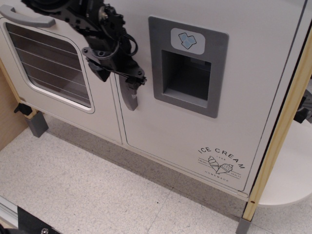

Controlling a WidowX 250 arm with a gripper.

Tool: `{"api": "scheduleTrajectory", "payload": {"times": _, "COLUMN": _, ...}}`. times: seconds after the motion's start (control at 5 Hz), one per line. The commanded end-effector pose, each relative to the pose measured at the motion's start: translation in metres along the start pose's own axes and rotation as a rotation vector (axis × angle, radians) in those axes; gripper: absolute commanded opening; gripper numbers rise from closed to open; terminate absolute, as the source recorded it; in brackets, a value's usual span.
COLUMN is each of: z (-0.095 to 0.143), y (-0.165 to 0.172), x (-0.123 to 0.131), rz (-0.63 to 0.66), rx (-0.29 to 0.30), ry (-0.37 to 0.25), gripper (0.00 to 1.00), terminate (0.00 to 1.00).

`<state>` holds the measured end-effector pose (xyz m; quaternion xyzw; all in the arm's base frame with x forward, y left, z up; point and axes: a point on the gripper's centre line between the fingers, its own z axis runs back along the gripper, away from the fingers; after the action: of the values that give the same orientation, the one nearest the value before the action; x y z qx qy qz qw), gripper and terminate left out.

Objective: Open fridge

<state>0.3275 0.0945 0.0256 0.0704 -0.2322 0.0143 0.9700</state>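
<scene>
White fridge door (pixel 195 131) fills centre-right of view, shut, w/ grey ice dispenser (pixel 187 68) and "ICE CREAM" print (pixel 221 161) low right. Its grey vertical handle (pixel 129 97) sits at the door's left edge. Black gripper (pixel 132 80) is on the handle's upper part; grip state can't be told. Oven door (pixel 48 63) left.

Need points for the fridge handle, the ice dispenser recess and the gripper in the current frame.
fridge handle (pixel 130 100): main camera view, lower end of the grey vertical bar below the gripper.
ice dispenser recess (pixel 185 75): main camera view, dark cavity inside the grey panel.
gripper (pixel 135 81): main camera view, black fingertips at the handle.
</scene>
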Motion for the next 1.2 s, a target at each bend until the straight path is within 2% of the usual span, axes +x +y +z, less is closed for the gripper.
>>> {"api": "scheduleTrajectory", "payload": {"times": 0.0, "z": -0.004, "y": 0.001, "x": 0.024, "rz": 0.014, "rx": 0.009, "ry": -0.048, "gripper": 0.0, "terminate": 0.0}}
{"api": "scheduleTrajectory", "payload": {"times": 0.4, "z": 0.004, "y": 0.002, "x": 0.016, "rz": -0.016, "rx": -0.034, "ry": -0.058, "gripper": 0.0, "terminate": 0.0}}
{"api": "scheduleTrajectory", "payload": {"times": 0.6, "z": 0.018, "y": 0.002, "x": -0.002, "rz": -0.035, "rx": -0.048, "ry": -0.05, "gripper": 0.0, "terminate": 0.0}}
{"api": "scheduleTrajectory", "payload": {"times": 1.0, "z": 0.047, "y": 0.002, "x": -0.035, "rz": -0.046, "rx": -0.079, "ry": 0.008, "gripper": 0.0, "terminate": 0.0}}
